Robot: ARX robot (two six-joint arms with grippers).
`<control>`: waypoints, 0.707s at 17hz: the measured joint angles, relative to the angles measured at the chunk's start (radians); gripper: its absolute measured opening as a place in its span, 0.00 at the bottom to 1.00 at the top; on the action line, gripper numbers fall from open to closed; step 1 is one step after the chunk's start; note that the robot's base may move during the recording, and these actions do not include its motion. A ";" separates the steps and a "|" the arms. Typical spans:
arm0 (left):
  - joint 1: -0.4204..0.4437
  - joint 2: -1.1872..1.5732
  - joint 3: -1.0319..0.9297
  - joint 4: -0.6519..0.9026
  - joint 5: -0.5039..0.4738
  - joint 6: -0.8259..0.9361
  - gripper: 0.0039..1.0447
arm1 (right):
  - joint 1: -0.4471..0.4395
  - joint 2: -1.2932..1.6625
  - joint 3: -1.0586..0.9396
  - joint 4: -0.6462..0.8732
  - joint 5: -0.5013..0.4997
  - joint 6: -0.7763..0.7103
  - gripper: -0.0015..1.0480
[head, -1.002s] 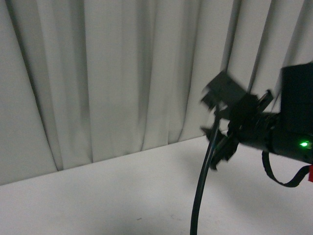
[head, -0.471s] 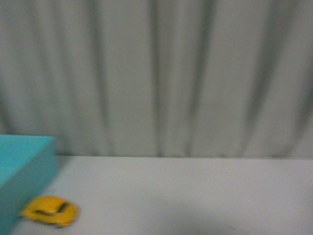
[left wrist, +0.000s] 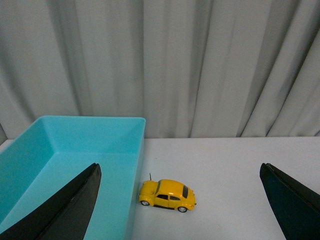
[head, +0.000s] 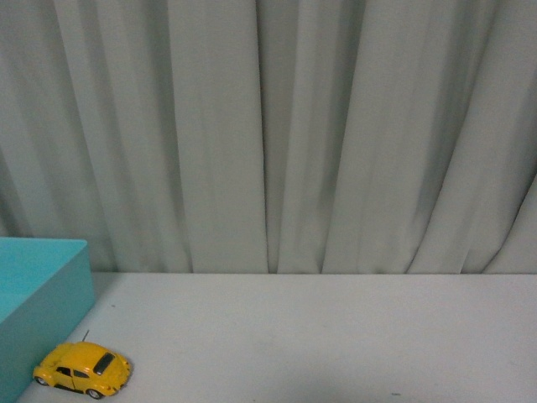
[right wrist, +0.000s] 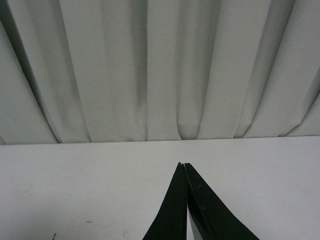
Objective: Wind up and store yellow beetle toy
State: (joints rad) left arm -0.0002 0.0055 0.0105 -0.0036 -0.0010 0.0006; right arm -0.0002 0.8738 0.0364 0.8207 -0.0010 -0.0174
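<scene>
The yellow beetle toy (head: 82, 368) stands on its wheels on the white table, right beside the outer wall of a turquoise bin (head: 38, 311). In the left wrist view the toy (left wrist: 167, 195) sits ahead of my left gripper (left wrist: 180, 200), whose black fingers (left wrist: 65, 210) are wide open and hold nothing. The bin (left wrist: 70, 150) is empty. My right gripper (right wrist: 184, 165) is shut with nothing between its tips, over bare table. Neither arm shows in the front view.
A grey pleated curtain (head: 268, 134) hangs along the far edge of the table. The white tabletop (head: 336, 336) stretches to the right of the toy.
The front view has swung: earlier it showed a dark arm and cable at the right, now it shows the bin and the toy at lower left, sharp.
</scene>
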 joint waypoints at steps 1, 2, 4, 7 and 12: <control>0.000 0.000 0.000 0.000 0.000 0.000 0.94 | 0.000 -0.057 -0.009 -0.045 0.000 0.000 0.02; 0.000 0.000 0.000 0.000 0.000 0.000 0.94 | 0.000 -0.106 -0.015 -0.086 0.000 0.001 0.02; 0.000 0.000 0.000 0.000 0.000 0.000 0.94 | 0.000 -0.193 -0.023 -0.161 0.000 0.002 0.02; 0.000 0.000 0.000 0.000 0.000 0.000 0.94 | 0.000 -0.328 -0.026 -0.284 0.000 0.002 0.02; 0.000 0.000 0.000 0.000 0.000 0.000 0.94 | 0.000 -0.507 -0.026 -0.453 0.000 0.002 0.02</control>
State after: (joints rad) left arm -0.0002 0.0055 0.0105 -0.0036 -0.0010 0.0006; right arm -0.0002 0.3672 0.0105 0.3676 -0.0010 -0.0151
